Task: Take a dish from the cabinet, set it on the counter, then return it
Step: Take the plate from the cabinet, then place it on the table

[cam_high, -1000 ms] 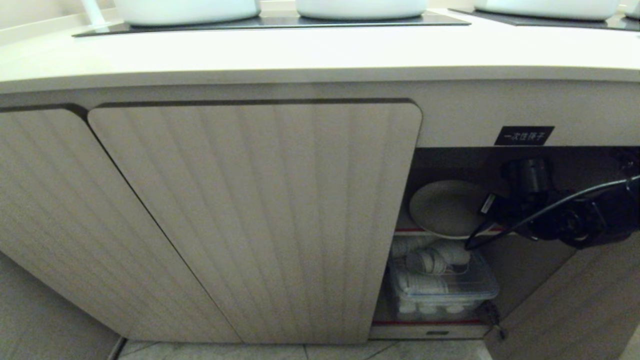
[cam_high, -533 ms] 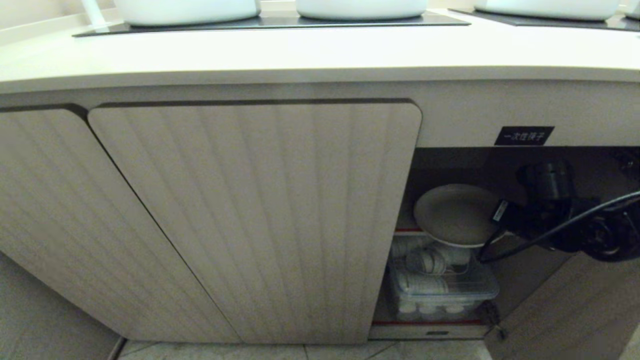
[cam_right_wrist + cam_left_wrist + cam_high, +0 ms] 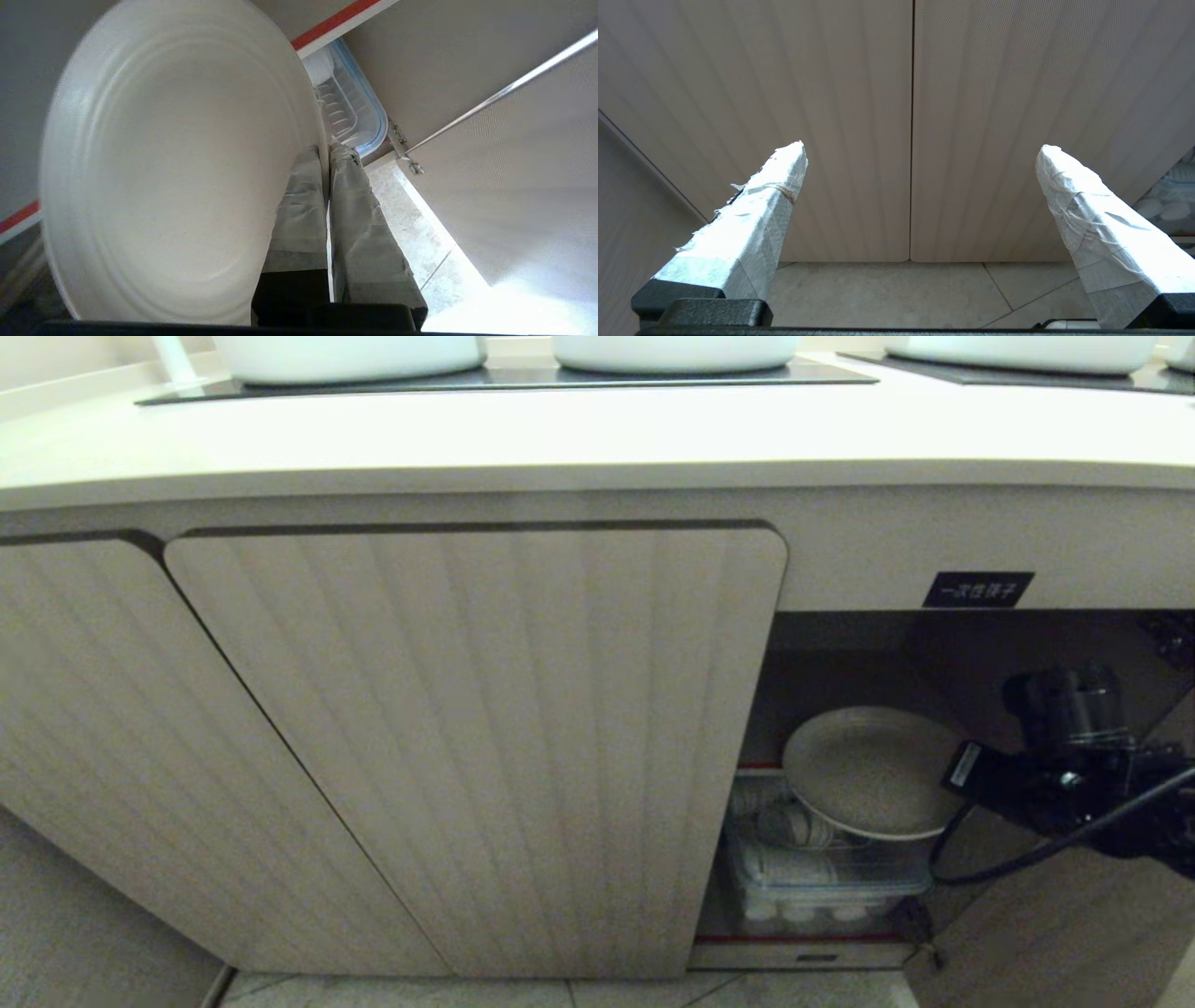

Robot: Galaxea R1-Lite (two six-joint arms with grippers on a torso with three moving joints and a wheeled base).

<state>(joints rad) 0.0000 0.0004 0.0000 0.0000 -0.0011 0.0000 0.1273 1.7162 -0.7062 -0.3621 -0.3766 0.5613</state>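
Counter [image 3: 560, 439] along the top of the head view, its far edge cut off, white vessels [image 3: 672, 350] on the black cooktop panel [image 3: 504, 378] cropped to their bases. Cabinet [image 3: 485, 747] below, ribbed doors closed on the left, right-hand bay open and dim inside; label [image 3: 977, 589] above it too small to read. Right arm mostly out of frame at the right edge. Clear lidded box [image 3: 826, 882] on the lower level, contents hard to make out, partly hidden behind the dish [image 3: 868, 770]. Dish held clear of the red-edged shelf [image 3: 758, 768], at the bay's opening. Right gripper [image 3: 327, 154] clamped tight on the dish rim, taped fingers [image 3: 303, 205] either side. Left gripper [image 3: 920, 154] spread wide, holding nothing, facing closed doors.
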